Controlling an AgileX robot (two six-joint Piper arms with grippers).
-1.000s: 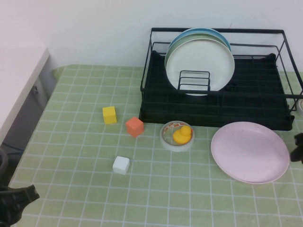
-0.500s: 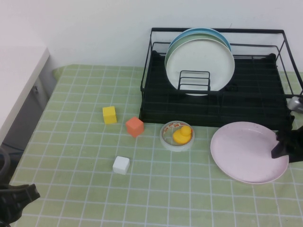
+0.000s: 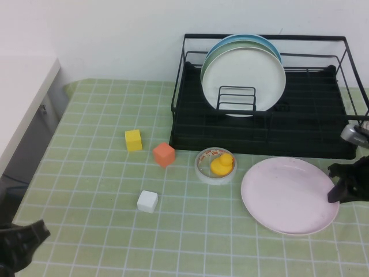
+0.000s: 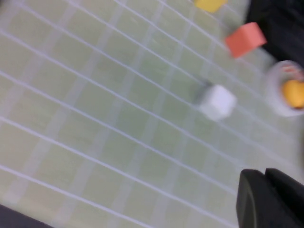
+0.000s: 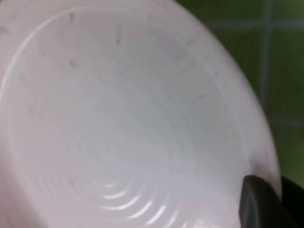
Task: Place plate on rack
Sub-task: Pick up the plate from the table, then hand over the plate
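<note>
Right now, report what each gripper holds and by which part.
The right gripper is shut on the pink plate, pinching its right-hand rim. The left gripper, parked at the near left table corner, is shut and holds nothing.

A green checked tablecloth (image 4: 104,123) with white lines fills the frame. A white cube (image 4: 217,101) lies right of centre. An orange cube (image 4: 245,39) is at upper right, a yellow cube (image 4: 209,4) at the top edge. A white ring (image 4: 277,88) holding something yellow (image 4: 294,93) is at the right edge. The left gripper (image 4: 266,199), closed, is at lower right.
</note>
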